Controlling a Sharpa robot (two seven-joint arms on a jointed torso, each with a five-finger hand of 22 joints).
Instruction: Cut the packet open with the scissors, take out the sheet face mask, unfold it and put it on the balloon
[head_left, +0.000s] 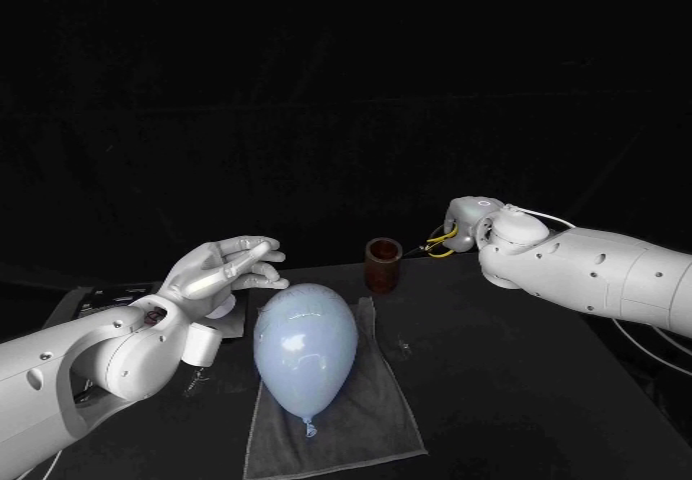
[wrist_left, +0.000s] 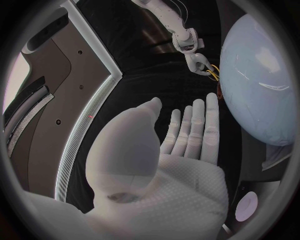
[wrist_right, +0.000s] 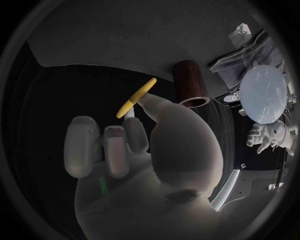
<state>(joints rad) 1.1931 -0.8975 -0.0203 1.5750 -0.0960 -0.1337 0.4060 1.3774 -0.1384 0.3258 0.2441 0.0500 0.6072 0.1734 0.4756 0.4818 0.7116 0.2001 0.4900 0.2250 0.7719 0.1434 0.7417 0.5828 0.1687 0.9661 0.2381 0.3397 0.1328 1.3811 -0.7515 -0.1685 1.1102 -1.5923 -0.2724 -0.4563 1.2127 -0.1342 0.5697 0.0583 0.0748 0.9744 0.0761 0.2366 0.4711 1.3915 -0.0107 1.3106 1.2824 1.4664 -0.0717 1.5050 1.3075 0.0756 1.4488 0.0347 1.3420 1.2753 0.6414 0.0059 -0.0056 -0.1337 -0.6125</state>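
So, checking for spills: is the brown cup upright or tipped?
Upright: the brown cup stands behind the balloon, open rim on top.

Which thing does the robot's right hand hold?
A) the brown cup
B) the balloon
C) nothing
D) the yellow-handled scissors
D: the right hand pinches the yellow-handled scissors next to the brown cup, while the balloon lies apart from it on the grey cloth.
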